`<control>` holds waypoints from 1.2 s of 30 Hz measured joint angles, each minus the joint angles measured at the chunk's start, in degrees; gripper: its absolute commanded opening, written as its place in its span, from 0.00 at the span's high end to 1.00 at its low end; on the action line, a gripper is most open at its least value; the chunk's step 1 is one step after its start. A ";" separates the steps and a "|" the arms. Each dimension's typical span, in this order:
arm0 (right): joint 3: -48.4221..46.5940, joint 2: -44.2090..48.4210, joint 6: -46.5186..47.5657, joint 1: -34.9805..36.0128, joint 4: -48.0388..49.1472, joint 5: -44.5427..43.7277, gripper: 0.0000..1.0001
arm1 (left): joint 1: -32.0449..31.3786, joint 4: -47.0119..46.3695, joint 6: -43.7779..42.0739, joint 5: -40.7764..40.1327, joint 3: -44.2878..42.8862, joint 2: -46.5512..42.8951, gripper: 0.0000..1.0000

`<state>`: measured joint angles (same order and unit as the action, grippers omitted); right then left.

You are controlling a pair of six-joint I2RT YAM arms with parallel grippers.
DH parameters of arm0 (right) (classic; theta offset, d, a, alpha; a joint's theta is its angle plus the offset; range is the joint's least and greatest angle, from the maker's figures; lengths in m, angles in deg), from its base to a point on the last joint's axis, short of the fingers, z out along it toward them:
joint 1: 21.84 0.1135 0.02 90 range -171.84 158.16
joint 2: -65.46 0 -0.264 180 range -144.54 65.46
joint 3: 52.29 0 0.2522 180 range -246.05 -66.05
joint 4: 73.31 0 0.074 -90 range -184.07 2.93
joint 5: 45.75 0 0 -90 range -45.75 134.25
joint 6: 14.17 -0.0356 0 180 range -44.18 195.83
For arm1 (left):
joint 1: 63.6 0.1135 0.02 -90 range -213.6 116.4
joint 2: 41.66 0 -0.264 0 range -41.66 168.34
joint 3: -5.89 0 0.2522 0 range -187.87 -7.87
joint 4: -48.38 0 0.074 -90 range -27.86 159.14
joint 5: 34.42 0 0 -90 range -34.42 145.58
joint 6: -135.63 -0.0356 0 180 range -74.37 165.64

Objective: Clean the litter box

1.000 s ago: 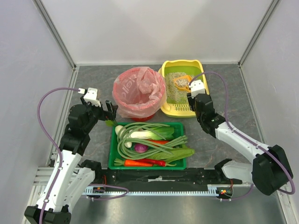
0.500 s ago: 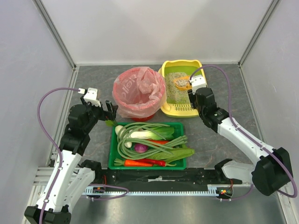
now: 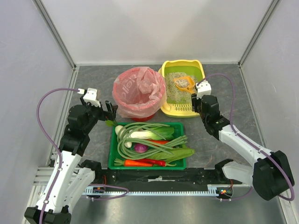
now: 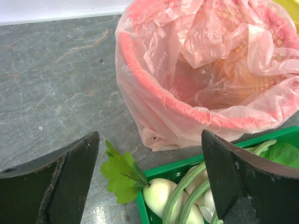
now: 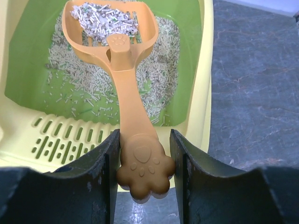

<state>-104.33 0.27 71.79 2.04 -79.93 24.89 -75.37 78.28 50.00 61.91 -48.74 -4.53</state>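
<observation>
right gripper [image 5: 145, 142]: it's clamping both fingers on the paw-shaped end of the orange scoop [image 5: 122, 70], one finger pressing each side of the handle, no slack showing

orange scoop: it's pointing away from the wrist over the litter box [image 5: 202, 93], and its bowl is carrying a heap of grey-beige pellets; can't tell if the underside is touching the litter [image 5: 159, 60] or hanging just above it

litter box: it's sitting at the back right of the table [image 3: 93, 79], yellow rim all round, green lining inside, litter spreading thin over the floor with bare green patches showing; the slotted yellow step is facing the right arm

right arm: in the top view it's reaching up from its base to the near right edge of the box, with the gripper sitting at the rim

red bin [image 3: 139, 93]: it's standing just beside the box on its left, wearing a crinkly pink bag

left gripper [image 4: 149, 144]: it's hanging with its fingers spread wide, gripping nothing, pointing at the bin's near side

green tray [image 3: 112, 154]: it's lying in front of the bin, holding long beans [image 3: 140, 144], a carrot [image 3: 135, 163], a red onion [image 3: 140, 148] and a white radish [image 4: 159, 193] whose leaf [image 4: 119, 170] is poking out over the tray's corner
</observation>
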 measured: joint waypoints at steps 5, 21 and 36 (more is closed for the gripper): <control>6.14 2.14 -0.92 0.59 7.41 -0.83 1.00 | 0.00 0.00 0.02 -0.02 0.00 0.00 0.04; 16.61 9.46 2.23 1.88 24.28 -3.58 1.00 | 0.00 0.00 0.00 -0.15 0.00 1.07 0.04; 17.31 9.11 1.66 3.21 23.65 -4.09 1.00 | 0.00 -0.02 0.00 -0.22 0.00 1.77 0.04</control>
<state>-87.02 9.38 73.45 5.25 -56.28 20.81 -75.37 78.26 50.00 61.69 -48.74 -2.76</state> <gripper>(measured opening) 0.502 0.960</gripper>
